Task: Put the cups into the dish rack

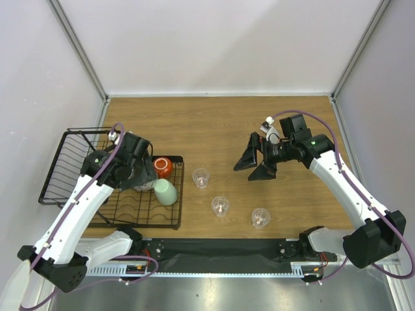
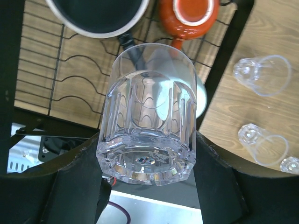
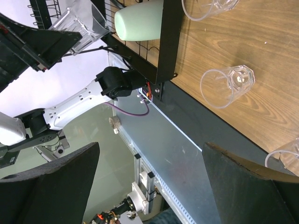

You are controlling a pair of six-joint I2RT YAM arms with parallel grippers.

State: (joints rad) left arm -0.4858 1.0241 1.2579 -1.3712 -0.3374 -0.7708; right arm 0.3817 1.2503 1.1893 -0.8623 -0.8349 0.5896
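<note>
Left wrist view: your left fingers (image 2: 79, 186) clamp a clear faceted tumbler (image 2: 147, 116) by its sidewalls near the thick base, above the black wire dish rack (image 2: 60, 95). Probably light, rigid and slick, maybe breakable, so keep the squeeze gentle. Right fingers (image 3: 51, 186) are spread wide and empty above the wooden table (image 1: 259, 123).

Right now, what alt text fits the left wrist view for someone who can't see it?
The left pincer grips a clear faceted tumbler over the black wire dish rack. An orange-red cup and dark mug sit in the rack; clear cups stand on the table at right.
</note>
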